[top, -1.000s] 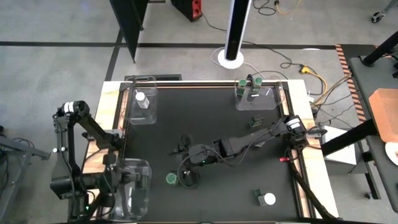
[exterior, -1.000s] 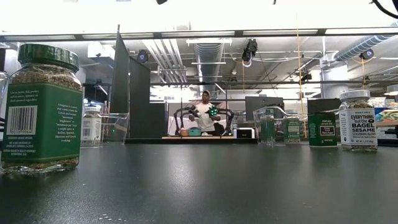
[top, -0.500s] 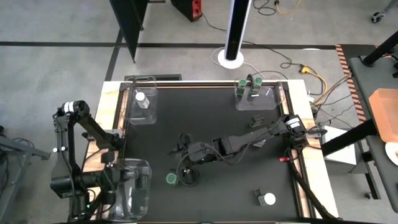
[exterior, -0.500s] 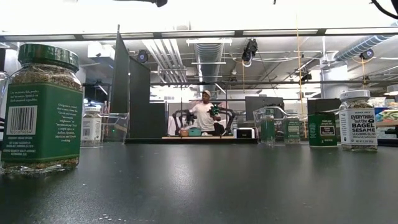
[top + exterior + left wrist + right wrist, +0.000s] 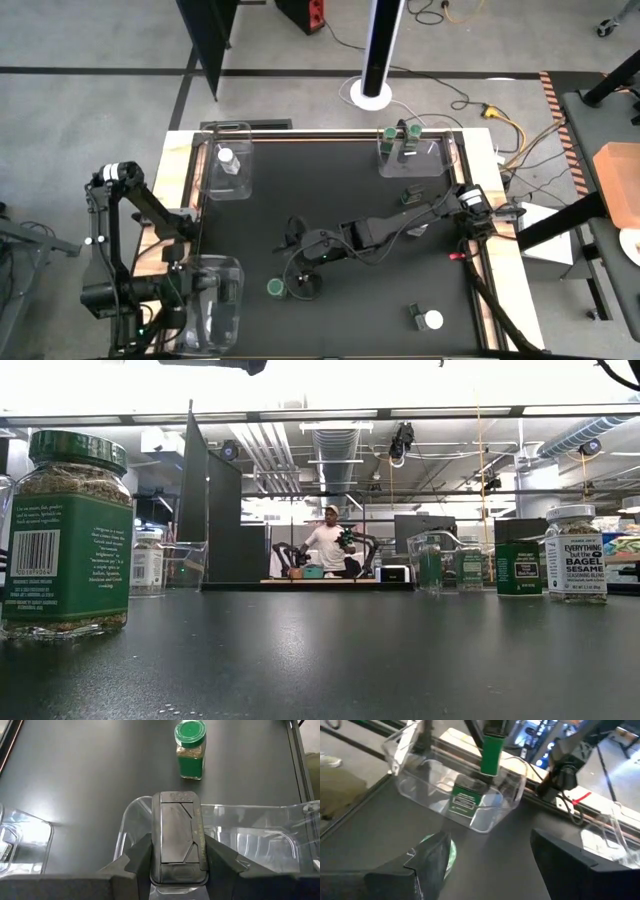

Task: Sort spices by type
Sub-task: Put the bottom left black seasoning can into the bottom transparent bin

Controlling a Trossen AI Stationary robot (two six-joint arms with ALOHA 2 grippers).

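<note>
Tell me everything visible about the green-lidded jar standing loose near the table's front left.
The green-lidded jar stands upright on the dark table, beside the clear tray at the front left. Its glass body holds brownish spice under a round green lid and wears a green label with a barcode. The right gripper hovers next to it, open, apparently not touching.

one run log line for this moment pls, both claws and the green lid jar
right claw: open, over green-lid jar, not gripping | left claw: parked over near-left clear tray | white-lid jar: loose, near right
</note>
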